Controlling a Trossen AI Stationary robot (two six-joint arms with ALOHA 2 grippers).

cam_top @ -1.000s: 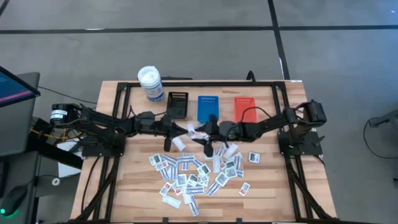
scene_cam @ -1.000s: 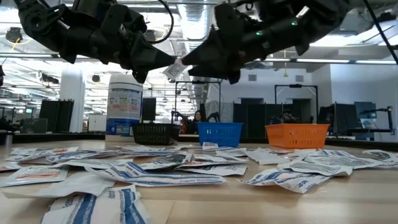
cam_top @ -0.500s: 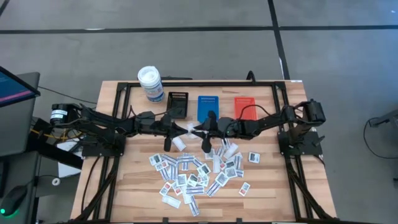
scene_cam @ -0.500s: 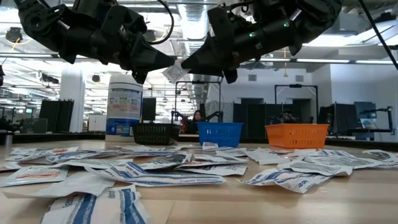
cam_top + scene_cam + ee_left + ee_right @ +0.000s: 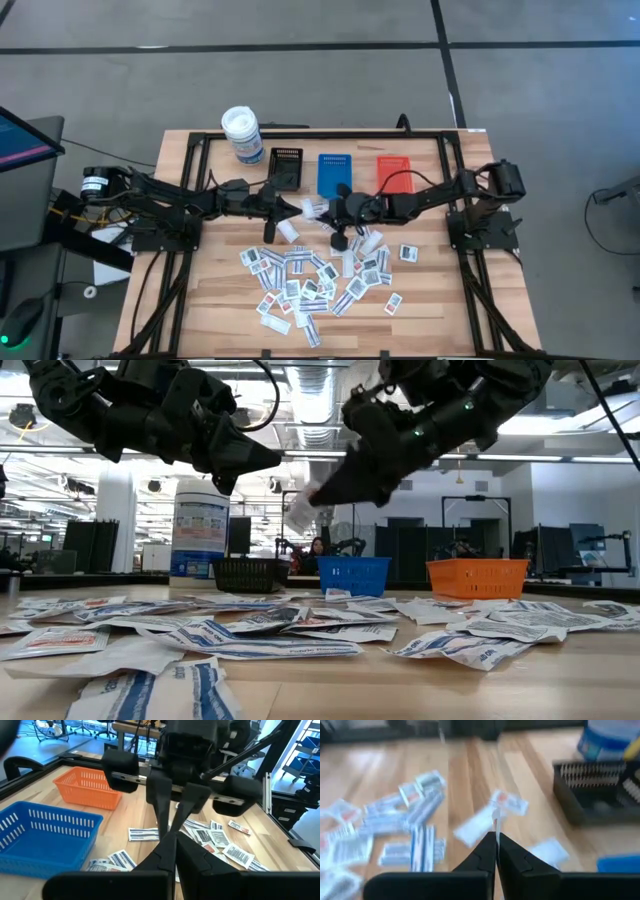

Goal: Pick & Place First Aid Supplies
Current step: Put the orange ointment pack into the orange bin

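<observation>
Many small white printed packets (image 5: 310,280) lie scattered flat on the wooden table's near half. One white packet (image 5: 300,510) hangs in the air above the table's middle, with my right gripper (image 5: 322,209) shut on it. My left gripper (image 5: 277,460) is shut just to the left of it and slightly higher. In the low view its tips are bare. In the left wrist view my left gripper (image 5: 173,842) points straight at the right one close in front. My right gripper pinches the packet between its two fingertips; the right wrist view shows it edge-on as a thin white strip (image 5: 495,822) sticking out past the tips. The fingers come from the table's right, slanting down. The packet is lifted clear of the table.
A black tray (image 5: 286,167), a blue tray (image 5: 334,172) and an orange tray (image 5: 393,172) stand in a row along the far side. A white canister with a blue label (image 5: 241,134) stands at the far left. A black frame rims the table.
My right gripper has shut on the packet that stuck out of my left gripper's tips. It has then tipped downward with the packet, which has left the left gripper's tips and now hangs lower. My left gripper has stayed where it was, shut.
</observation>
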